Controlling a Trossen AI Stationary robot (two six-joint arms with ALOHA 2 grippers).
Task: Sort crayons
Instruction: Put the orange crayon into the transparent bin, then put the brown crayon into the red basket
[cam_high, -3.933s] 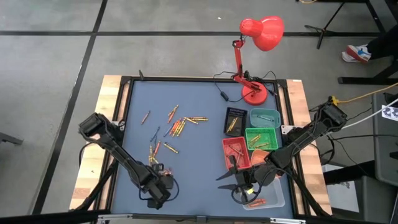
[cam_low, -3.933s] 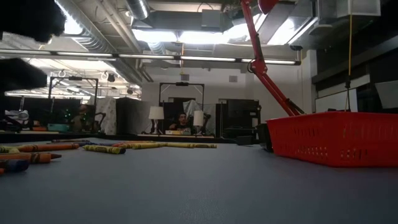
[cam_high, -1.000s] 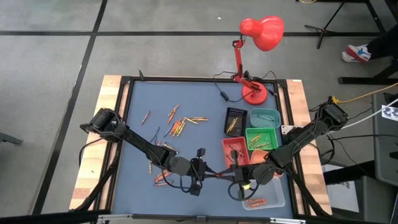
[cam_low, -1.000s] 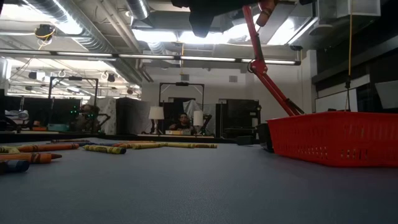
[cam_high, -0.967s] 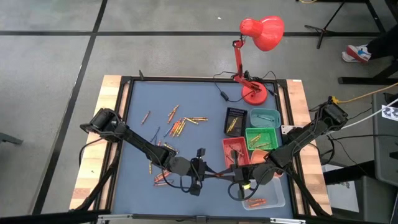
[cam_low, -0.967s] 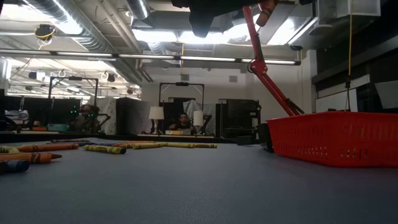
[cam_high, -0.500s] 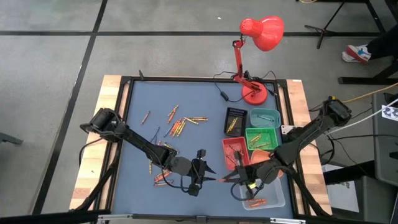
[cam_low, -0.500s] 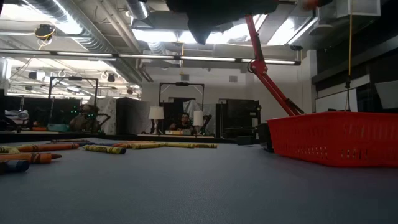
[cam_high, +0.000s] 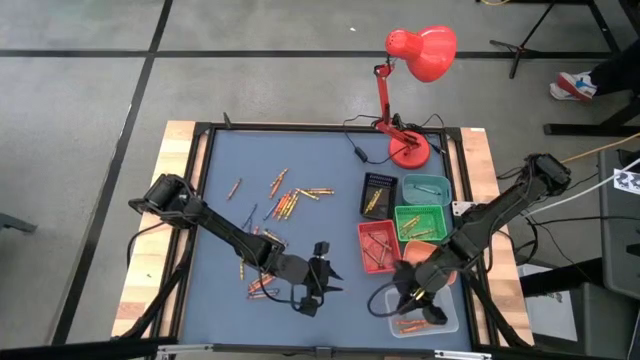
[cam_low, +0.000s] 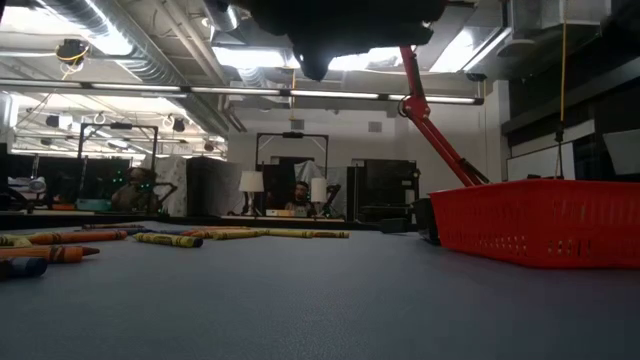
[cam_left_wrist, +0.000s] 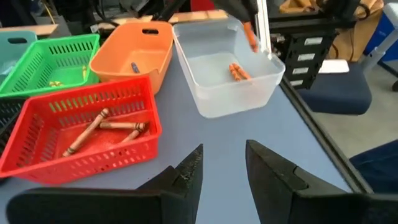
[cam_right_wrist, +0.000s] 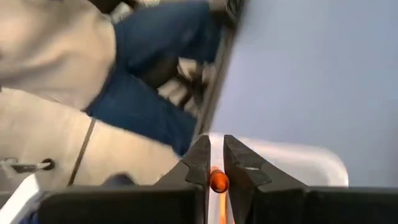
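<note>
The right gripper (cam_right_wrist: 216, 163) pinches an orange crayon (cam_right_wrist: 218, 181) over the clear tray (cam_high: 447, 318) for dropping, while the left gripper (cam_left_wrist: 222, 163) waits, fingers apart.

Left gripper (cam_high: 330, 272) hovers mid-table, jaws apart; right gripper (cam_high: 412, 297) points down, jaws nearly closed.

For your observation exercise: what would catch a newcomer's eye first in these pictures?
Probably the red lamp at the table's far edge, then the coloured trays, with the red tray holding a few crayons. Over the clear tray at the near right corner, the right gripper pinches an orange crayon between its fingers.
</note>
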